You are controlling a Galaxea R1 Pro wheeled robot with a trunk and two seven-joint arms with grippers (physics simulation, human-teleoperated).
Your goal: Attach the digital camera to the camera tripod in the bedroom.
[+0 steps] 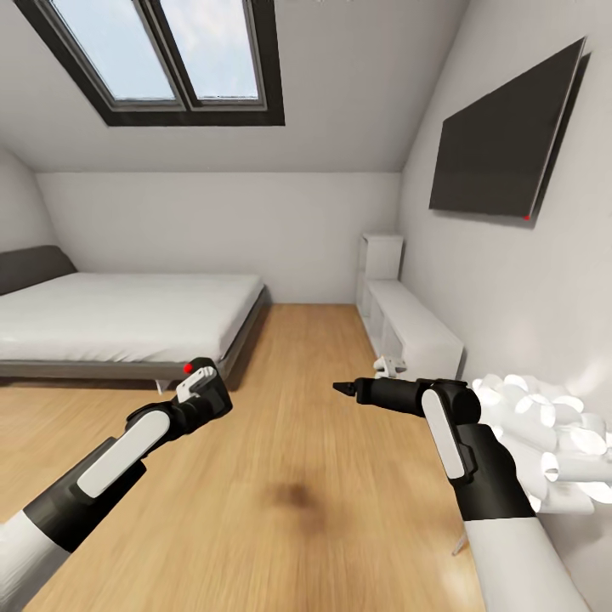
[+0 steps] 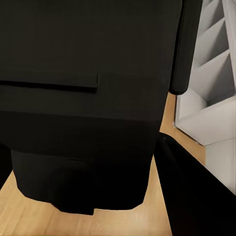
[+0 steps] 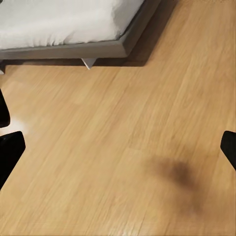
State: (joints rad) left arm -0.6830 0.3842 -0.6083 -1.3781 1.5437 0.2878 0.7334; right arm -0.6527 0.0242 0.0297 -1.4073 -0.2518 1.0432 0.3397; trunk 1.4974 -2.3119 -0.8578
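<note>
In the head view my left gripper (image 1: 202,384) is shut on the digital camera (image 1: 212,398), a small black box with a round red button (image 1: 188,367) on top, held over the wood floor in front of the bed. Up close in the left wrist view, the camera's black body (image 2: 78,98) sits between my fingers (image 2: 181,54). My right gripper (image 1: 343,388) hangs over the floor at mid-right; the right wrist view shows its fingertips (image 3: 9,150) far apart with nothing between them. The camera tripod is out of view.
This is the bedroom: a grey bed (image 1: 119,319) at left, low white cube shelves (image 1: 408,327) along the right wall, a dark wall screen (image 1: 506,140) and skylights (image 1: 157,51). A white lumpy object (image 1: 535,433) sits close by my right arm. Wood floor (image 1: 297,442) lies ahead.
</note>
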